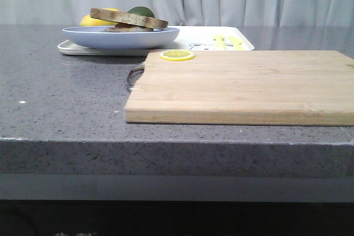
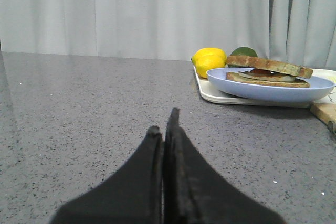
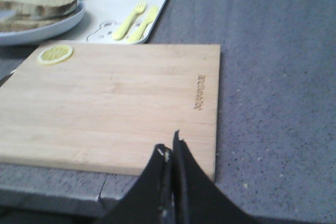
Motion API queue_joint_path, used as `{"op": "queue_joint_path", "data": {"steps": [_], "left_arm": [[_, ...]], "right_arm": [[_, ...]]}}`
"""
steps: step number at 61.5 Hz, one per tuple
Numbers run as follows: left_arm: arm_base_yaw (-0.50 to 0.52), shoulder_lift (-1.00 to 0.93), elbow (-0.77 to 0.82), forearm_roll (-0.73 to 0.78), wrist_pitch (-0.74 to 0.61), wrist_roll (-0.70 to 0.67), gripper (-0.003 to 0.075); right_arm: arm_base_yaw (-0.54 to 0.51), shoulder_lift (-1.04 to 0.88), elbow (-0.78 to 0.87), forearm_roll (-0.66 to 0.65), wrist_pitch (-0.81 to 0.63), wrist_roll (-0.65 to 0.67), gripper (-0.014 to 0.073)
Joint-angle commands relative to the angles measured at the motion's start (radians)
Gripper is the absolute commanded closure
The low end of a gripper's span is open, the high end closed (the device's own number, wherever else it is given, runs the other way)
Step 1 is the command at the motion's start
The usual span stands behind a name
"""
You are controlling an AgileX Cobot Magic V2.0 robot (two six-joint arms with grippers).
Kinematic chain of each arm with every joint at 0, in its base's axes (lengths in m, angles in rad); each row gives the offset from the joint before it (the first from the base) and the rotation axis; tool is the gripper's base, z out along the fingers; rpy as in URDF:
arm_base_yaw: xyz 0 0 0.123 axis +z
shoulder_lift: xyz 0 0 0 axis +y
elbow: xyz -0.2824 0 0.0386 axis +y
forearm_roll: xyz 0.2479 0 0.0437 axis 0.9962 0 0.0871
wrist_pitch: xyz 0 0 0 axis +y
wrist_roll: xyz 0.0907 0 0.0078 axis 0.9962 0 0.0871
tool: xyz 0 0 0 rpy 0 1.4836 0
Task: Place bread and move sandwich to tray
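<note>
A grey speckled bench (image 1: 61, 103) fills the front view. In the upper left of that view sits the sandwich (image 1: 126, 26) on its round light-blue plate. The plate rests on the white tray (image 1: 207, 36), on the tray's left part. The top slice of the sandwich is brown at the crust and lies a little tilted. In the left wrist view a bit of white egg and something reddish show between the two slices.

Behind the plate are a yellow lemon (image 2: 209, 60) and a dark green avocado (image 2: 243, 52), close together. On the right part of the tray lie a small yellow fork (image 3: 123, 18) and a yellow knife (image 3: 143, 24), side by side, next to a small cartoon print.

A big wooden cutting board (image 1: 243, 85) lies in the middle and right of the front view, just in front of the tray. A round lemon slice (image 1: 177, 55) lies flat on the board's far left corner. A metal handle (image 1: 133, 75) sticks out of the board's left edge.

The left end effector (image 2: 164, 132) is at the bottom middle of its view, over bare bench, well apart from the tray. Its two black fingers are pressed together with nothing between them. The right end effector (image 3: 169, 150) is at the bottom middle of its view, over the near edge of the board. Its fingers are together too, holding nothing.
</note>
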Motion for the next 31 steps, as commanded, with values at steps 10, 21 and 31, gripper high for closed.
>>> {"op": "queue_joint_path", "data": {"steps": [10,21,31], "left_arm": [[0.003,-0.022,0.001,-0.009,-0.074,-0.008,0.0741],[0.003,-0.022,0.001,-0.009,-0.074,-0.008,0.0741],[0.003,-0.022,0.001,-0.009,-0.074,-0.008,0.0741]], "right_arm": [[-0.080,-0.143,0.262,0.058,-0.450,-0.004,0.0662],[-0.082,-0.176,0.395,0.063,-0.611,-0.004,0.0662],[-0.084,-0.176,0.423,0.063,-0.649,-0.004,0.0662]]}}
